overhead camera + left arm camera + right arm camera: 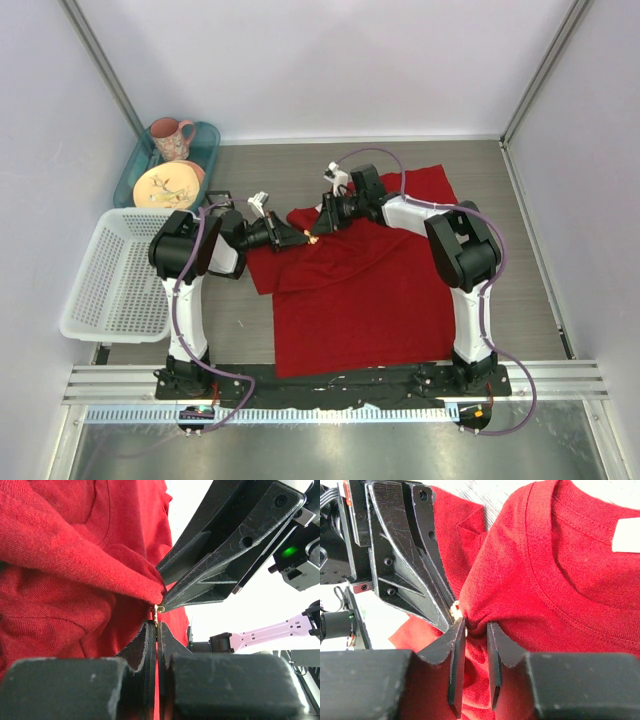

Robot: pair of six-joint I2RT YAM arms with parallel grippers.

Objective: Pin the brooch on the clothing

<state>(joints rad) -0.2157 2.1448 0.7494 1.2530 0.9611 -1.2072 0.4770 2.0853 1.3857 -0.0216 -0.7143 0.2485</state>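
Left claw (156, 626) pinched shut on brooch (159, 609), pin axis in line with it; tip just beside clothing (75, 555) fold nipped narrowly by right claw (476, 625).

The left gripper (156, 628) rises from the bottom edge with its two black fingers pressed together on the brooch (159, 609). Only a small pale metallic bit of it shows above the tips. Just above, the right gripper (161, 587) reaches in from the upper right and pinches a fold of the red T-shirt (75, 565), which fills the left side.
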